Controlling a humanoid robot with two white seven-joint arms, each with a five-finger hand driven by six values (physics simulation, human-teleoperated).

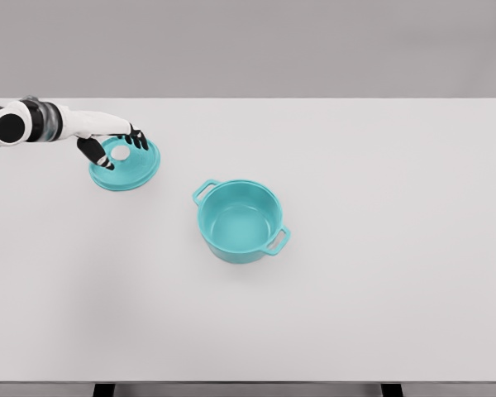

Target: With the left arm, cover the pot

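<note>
A teal pot (240, 221) with two side handles stands uncovered near the middle of the white table (380, 248). To its upper left a teal lid (128, 166) with a white knob (121, 154) sits slightly tilted. My left hand (116, 149) comes in from the left edge and has its dark fingers open around the knob, thumb on the near side. The lid rests on the table. The right arm does not show.
The white table runs wide to the right and front of the pot, with its front edge (248, 382) at the bottom of the view. A grey wall lies behind the far edge.
</note>
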